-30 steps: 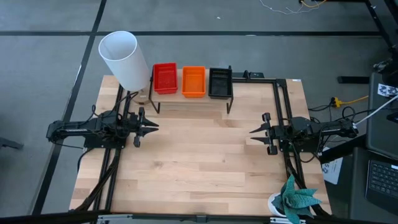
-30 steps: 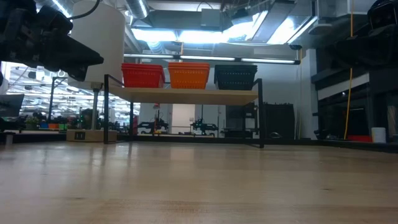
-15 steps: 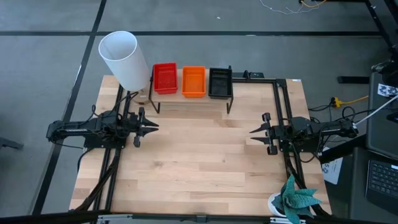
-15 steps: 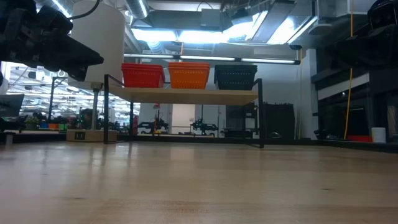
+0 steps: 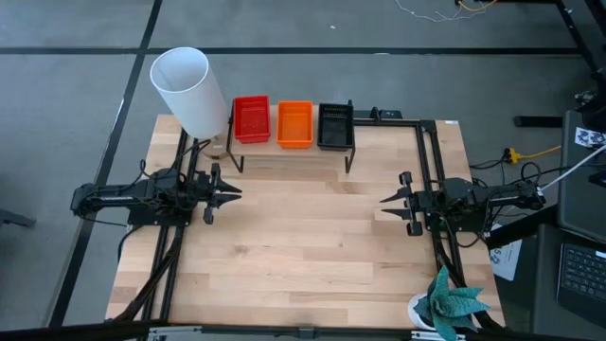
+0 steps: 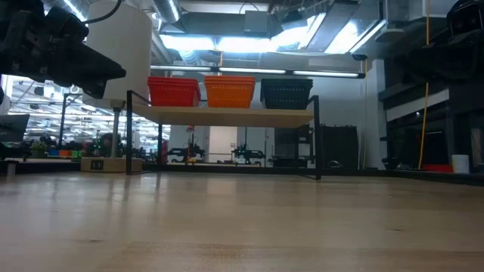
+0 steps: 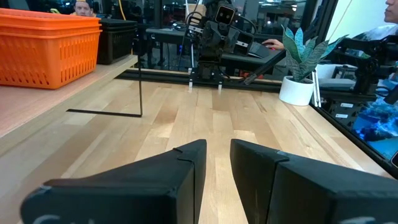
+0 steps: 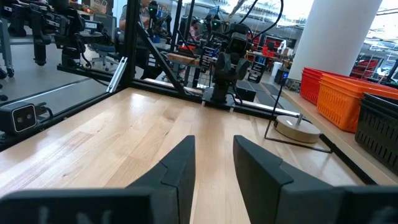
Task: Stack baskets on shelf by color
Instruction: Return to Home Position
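Observation:
The shelf (image 5: 289,150) stands at the table's far edge on thin black legs. On its wood top sit three basket stacks side by side: red (image 5: 251,118), orange (image 5: 294,124) and black (image 5: 335,125). In the low view they show as red (image 6: 174,91), orange (image 6: 230,91) and black (image 6: 286,94). My left gripper (image 5: 235,190) waits over the table's left side, and my right gripper (image 5: 386,201) waits over its right side. Both point toward the table's middle, and both are slightly open and hold nothing (image 7: 217,152) (image 8: 213,149).
A tall white cylinder (image 5: 189,90) stands at the far left corner beside the shelf. A potted plant (image 5: 453,301) sits at the near right corner. Black frame rails run along the left and right table sides. The wooden tabletop (image 5: 303,246) lies between the arms.

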